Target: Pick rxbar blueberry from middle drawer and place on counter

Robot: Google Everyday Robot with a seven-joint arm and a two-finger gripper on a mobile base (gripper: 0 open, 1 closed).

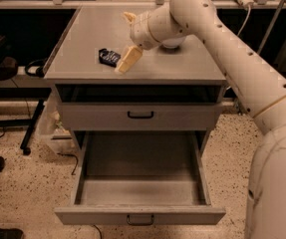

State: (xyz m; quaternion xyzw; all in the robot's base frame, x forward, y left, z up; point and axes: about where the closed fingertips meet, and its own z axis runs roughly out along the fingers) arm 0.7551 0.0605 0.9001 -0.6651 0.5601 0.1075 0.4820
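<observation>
Nearest me, the middle drawer [140, 193] stands pulled out. Above it on the counter [192, 66], the rxbar blueberry [109, 57] lies flat near the front edge, left of centre. My hand [123, 41] sits just right of it, spread wide and gripping nothing, with its near finger [128, 59] beside the bar.

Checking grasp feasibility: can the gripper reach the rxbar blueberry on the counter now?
Likely yes: the rxbar blueberry lies uncovered on the counter, and the open gripper hangs close beside it.
</observation>
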